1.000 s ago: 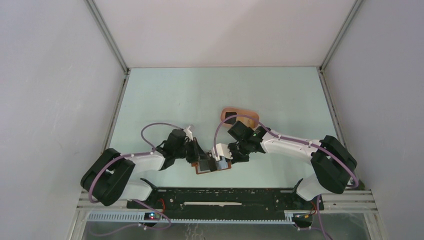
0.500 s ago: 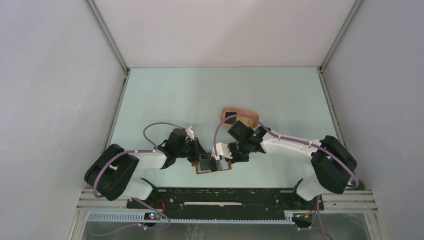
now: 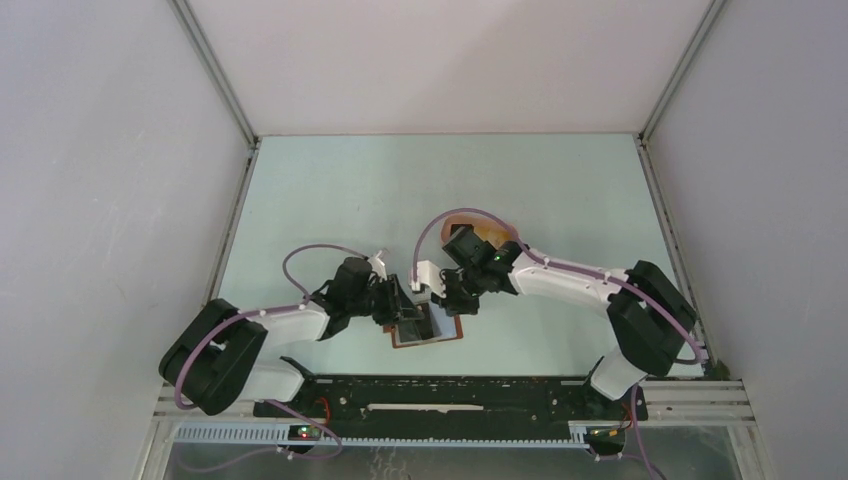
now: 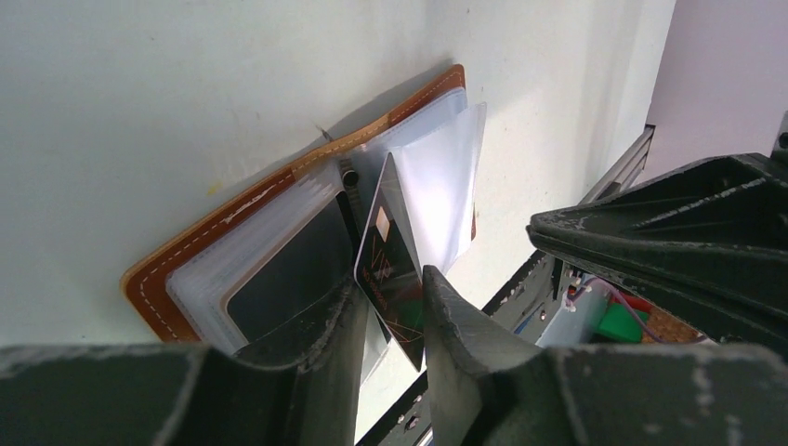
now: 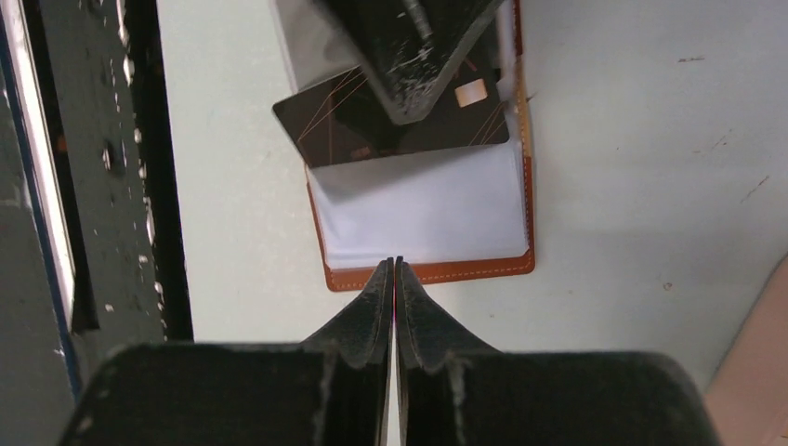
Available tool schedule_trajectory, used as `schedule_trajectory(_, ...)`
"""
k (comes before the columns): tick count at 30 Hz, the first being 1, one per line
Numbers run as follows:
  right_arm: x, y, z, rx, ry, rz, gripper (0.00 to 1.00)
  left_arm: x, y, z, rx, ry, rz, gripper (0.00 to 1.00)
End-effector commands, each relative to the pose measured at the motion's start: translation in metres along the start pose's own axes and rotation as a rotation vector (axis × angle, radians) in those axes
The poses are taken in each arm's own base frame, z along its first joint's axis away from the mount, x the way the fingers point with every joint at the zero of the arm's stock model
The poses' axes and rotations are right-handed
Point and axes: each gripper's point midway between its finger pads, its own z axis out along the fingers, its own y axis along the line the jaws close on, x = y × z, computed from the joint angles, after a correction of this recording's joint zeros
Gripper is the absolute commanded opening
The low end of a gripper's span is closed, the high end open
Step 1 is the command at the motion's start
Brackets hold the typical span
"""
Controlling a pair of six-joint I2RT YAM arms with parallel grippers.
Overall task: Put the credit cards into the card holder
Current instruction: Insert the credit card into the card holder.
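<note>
The card holder (image 3: 442, 334) lies open near the table's front edge, brown leather (image 4: 243, 200) with clear pockets (image 5: 418, 209). A black credit card (image 4: 390, 255) with a gold chip stands slanted with one end in a pocket, and shows in the right wrist view too (image 5: 344, 125). My left gripper (image 4: 392, 283) is open, its fingers standing a little apart on either side of that card. Another dark card (image 4: 279, 279) sits inside a pocket. My right gripper (image 5: 392, 263) is shut on nothing, its tips over the holder's stitched edge (image 5: 437, 271).
A pink oval tray (image 3: 497, 232) sits just behind the right arm, partly hidden by it; its rim shows at the corner of the right wrist view (image 5: 762, 372). The black base rail (image 3: 450, 395) runs close in front of the card holder.
My left jaws have parted from the black card they were pinching. The right gripper has moved from the holder's right end to the left and toward the far side, staying shut.
</note>
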Motion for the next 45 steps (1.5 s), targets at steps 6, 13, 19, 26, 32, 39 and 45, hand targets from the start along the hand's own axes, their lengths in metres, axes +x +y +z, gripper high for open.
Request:
schedule_trajectory(6, -0.002, -0.025, 0.024, 0.028, 0.029, 0.301, 0.06, 0.023, 0.046, -0.001, -0.162, 0.061, -0.020, 0.31)
schedule_trajectory(13, 0.022, -0.035, 0.038, 0.061, 0.138, 0.367, 0.04, 0.024, 0.051, -0.002, -0.191, 0.063, -0.012, 0.31)
schedule_trajectory(19, 0.019, -0.030, 0.037, 0.029, 0.130, 0.373, 0.03, 0.024, 0.056, 0.000, -0.211, 0.070, -0.007, 0.31)
schedule_trajectory(26, 0.006, -0.027, 0.028, 0.004, 0.079, 0.372, 0.06, 0.028, 0.063, 0.001, -0.244, 0.100, -0.008, 0.29)
schedule_trajectory(32, -0.001, -0.026, 0.021, -0.005, 0.049, 0.368, 0.06, 0.030, 0.070, 0.001, -0.281, 0.121, -0.008, 0.23)
schedule_trajectory(39, -0.018, -0.018, 0.011, -0.056, -0.021, 0.367, 0.07, 0.029, 0.068, 0.005, -0.279, 0.138, -0.011, 0.18)
schedule_trajectory(45, -0.039, -0.004, -0.007, -0.127, -0.153, 0.308, 0.07, 0.029, 0.065, 0.006, -0.261, 0.141, -0.009, 0.24)
